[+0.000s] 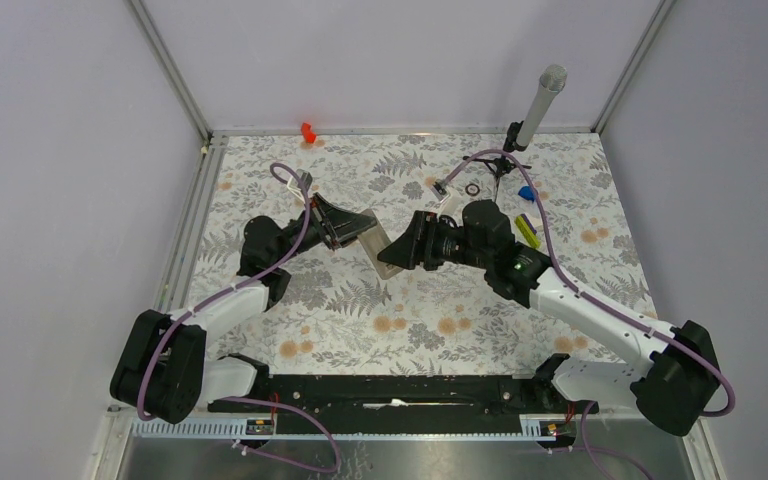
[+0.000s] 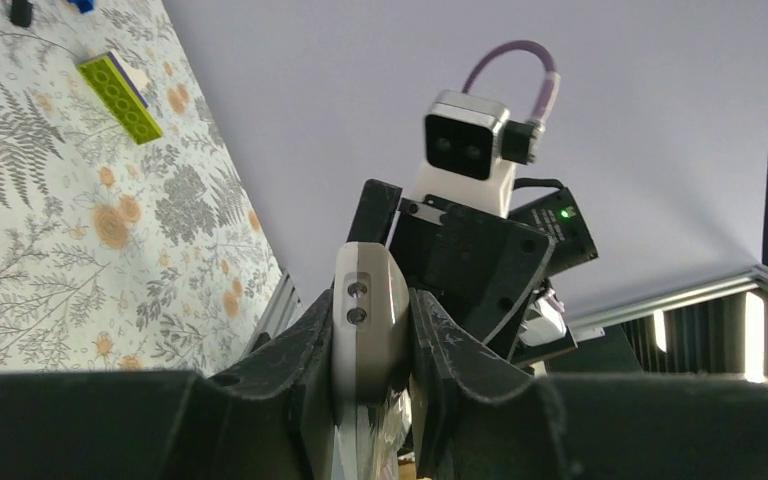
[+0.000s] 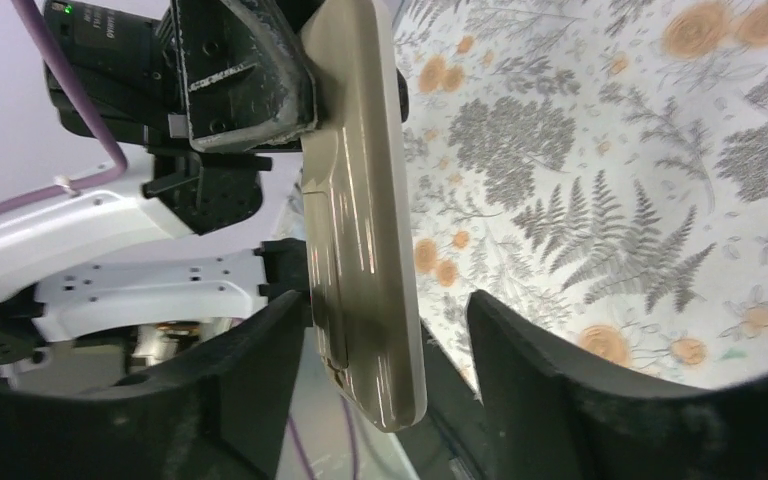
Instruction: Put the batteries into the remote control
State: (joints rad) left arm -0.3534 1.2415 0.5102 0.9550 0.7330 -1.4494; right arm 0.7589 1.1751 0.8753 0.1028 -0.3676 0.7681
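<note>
The left gripper (image 1: pixel 358 230) is clamping the remote control (image 3: pixel 360 220) by one end, its fingers (image 3: pixel 250 80) closed tight on the edges, and appears to be holding it raised over the middle of the counter (image 1: pixel 360 330). The long axis of the remote control is running from the left fingers toward the right gripper (image 3: pixel 385 305). The right fingers are standing wide on either side of the free end without pinching it: one is lying just beside the edge, the other apart from it.

The face turned to the right wrist camera is showing a plain shell with a seam near the free end, probably the battery cover. The right arm is therefore the nearer one for working that end, and nothing is standing in its way.

The batteries are not showing clearly in any view. A small dark item (image 1: pixel 442 187) is lying toward the far right corner, near a dark ring (image 1: pixel 473 189) and a yellow-green bar (image 1: pixel 527 230); what it is cannot be told.
</note>
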